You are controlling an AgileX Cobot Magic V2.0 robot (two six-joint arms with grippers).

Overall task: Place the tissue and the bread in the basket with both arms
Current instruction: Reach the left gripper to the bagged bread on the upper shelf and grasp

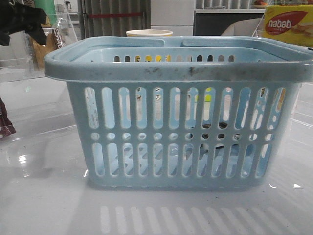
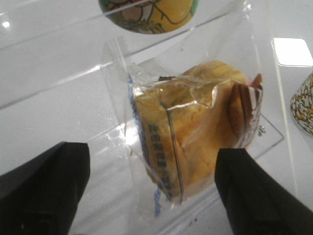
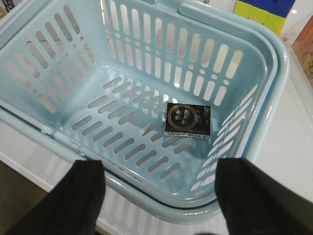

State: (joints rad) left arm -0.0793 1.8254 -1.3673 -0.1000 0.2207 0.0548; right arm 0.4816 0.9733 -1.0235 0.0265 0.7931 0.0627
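Note:
The pale-blue basket (image 1: pixel 176 117) stands in the middle of the table, close to the front camera. The blackish tissue pack (image 3: pixel 188 120) lies flat on the basket floor (image 3: pixel 122 132). My right gripper (image 3: pixel 159 200) is open and empty, above the basket's rim. The bread (image 2: pixel 195 127), golden-brown in a clear crinkly wrapper, rests on a clear acrylic stand (image 2: pixel 73 98). My left gripper (image 2: pixel 151 196) is open, its fingers on either side of the bread's near end and not touching it. In the front view the left arm (image 1: pixel 19 19) is at the far upper left.
A yellow nabati box (image 1: pixel 288 24) sits at the back right and a cup rim (image 1: pixel 149 33) shows behind the basket. A green-and-yellow printed packet (image 2: pixel 146 14) lies beyond the bread. A coloured cube (image 3: pixel 264 12) stands past the basket. A dark red packet (image 1: pixel 5 122) is at the left edge.

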